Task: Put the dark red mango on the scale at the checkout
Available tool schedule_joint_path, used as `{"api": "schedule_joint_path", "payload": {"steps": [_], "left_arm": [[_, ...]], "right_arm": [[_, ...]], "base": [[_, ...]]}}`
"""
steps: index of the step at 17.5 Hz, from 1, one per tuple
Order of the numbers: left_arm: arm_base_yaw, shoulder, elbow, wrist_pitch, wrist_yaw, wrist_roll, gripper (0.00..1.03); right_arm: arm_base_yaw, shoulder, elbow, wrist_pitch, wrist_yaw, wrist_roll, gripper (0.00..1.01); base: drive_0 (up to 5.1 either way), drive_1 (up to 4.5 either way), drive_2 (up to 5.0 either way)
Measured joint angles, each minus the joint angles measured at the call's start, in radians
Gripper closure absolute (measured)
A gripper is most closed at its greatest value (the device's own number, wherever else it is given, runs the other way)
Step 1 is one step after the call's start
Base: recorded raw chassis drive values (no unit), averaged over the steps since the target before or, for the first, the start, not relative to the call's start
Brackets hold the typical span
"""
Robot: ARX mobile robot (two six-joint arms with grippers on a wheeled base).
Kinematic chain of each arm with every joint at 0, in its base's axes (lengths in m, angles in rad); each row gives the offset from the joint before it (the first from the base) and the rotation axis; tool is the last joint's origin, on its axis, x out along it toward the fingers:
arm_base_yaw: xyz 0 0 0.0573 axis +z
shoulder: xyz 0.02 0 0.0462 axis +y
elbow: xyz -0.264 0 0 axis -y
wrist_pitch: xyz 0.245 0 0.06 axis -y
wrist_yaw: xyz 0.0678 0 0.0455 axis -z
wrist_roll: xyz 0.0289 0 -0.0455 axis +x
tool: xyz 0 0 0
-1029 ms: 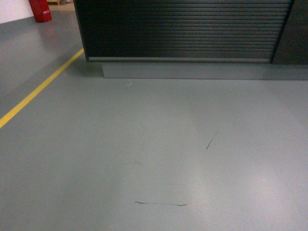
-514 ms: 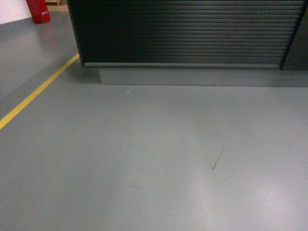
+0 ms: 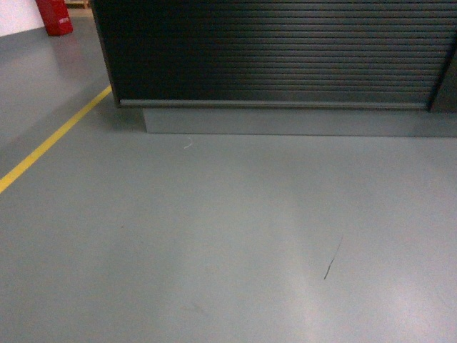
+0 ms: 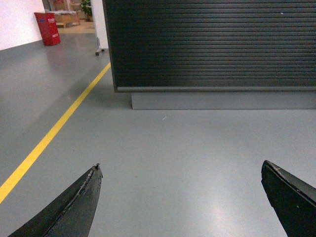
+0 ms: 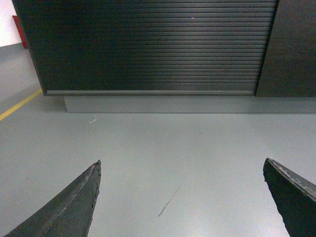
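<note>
Mango and scale not visible in any of the 3 views; only the checkout [image 3: 271, 53] showing, as a dark counter front with horizontal ribbed slats, filling the upper part of the head view and standing on a grey plinth [image 3: 300, 121]. Counter top out of frame, so contents on it cannot be told. Grey glossy floor [image 3: 214, 236] spread across the lower part of every view, with soft light reflections. Yellow floor line [image 3: 53, 139] running diagonally on the left, from the counter's left corner toward the near left edge. Smooth darker panel [image 5: 294, 49] adjoining the slatted front on the right, seen in the right wrist view. Red box-like object [image 3: 55, 16] standing far back at top left, against a white wall; identity unclear. Left gripper [image 4: 180, 170] spread wide, 2 dark fingertips [image 4: 81, 197] at the bottom corners of its wrist view, nothing between them but floor. Right gripper [image 5: 181, 168] likewise spread wide and holding nothing, fingertips [image 5: 79, 200] at the bottom corners. Thin dark scuff mark [image 3: 332, 259] on the floor right of centre. Small pale fleck [image 3: 188, 145] on the floor just in front of the plinth.
</note>
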Motion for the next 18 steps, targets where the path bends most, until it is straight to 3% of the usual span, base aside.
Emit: {"api": "schedule_joint_path", "payload": {"steps": [18], "left_arm": [[0.000, 0.000, 0.000, 0.000, 0.000, 0.000, 0.05]], "right_arm": [[0.000, 0.000, 0.000, 0.000, 0.000, 0.000, 0.03]], "base": [[0.0, 2.87, -2.9]]}}
